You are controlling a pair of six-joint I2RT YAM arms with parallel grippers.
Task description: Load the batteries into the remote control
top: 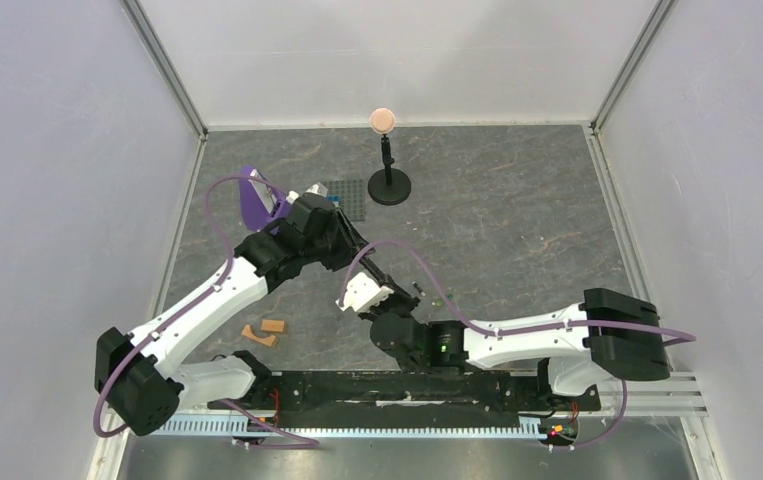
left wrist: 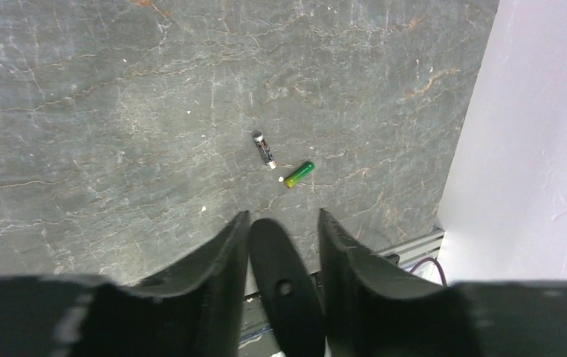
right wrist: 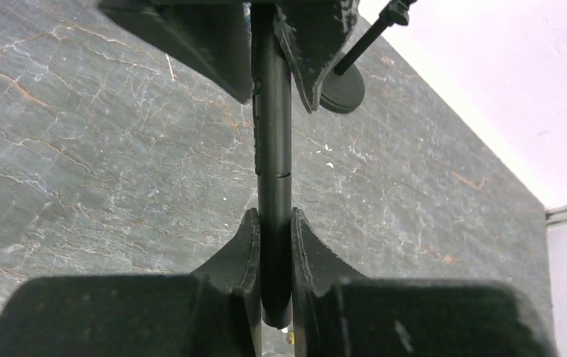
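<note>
The right gripper (right wrist: 273, 223) pinches the slim black plastic remote control (right wrist: 273, 149), up over the middle of the grey stone table (left wrist: 117, 111). The left gripper (left wrist: 283, 217) is spread round its far end. The tiny green battery (left wrist: 299, 174) and dark battery (left wrist: 264, 149) lie close together on the table.

A robot test cell — white walls (top: 57, 150) in metal framing enclose a grey marbled surface (top: 517, 220), left arm (top: 197, 310) and right arm (top: 527, 340) bolted to a rail (top: 407, 385).

Ball-topped black stand (top: 388, 172) beside studded baseplate (top: 350, 200); tan blocks (top: 265, 330).
</note>
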